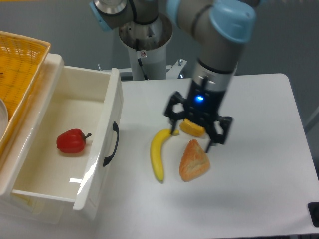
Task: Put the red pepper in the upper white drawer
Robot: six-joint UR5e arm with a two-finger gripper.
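Note:
The red pepper [71,141] lies on the floor of the upper white drawer [102,159], which is pulled open at the left with its black handle [110,144] facing the table. My gripper [198,133] is well to the right of the drawer, over the table, open with its fingers spread on either side of the yellow pepper [193,129]. Nothing is held between the fingers. The arm covers the upper part of the yellow pepper.
A banana [159,153] and a triangular bread piece [193,160] lie just below the gripper. An orange woven basket [17,79] sits at the upper left, above the drawer. The robot base [147,47] stands behind the table's far edge.

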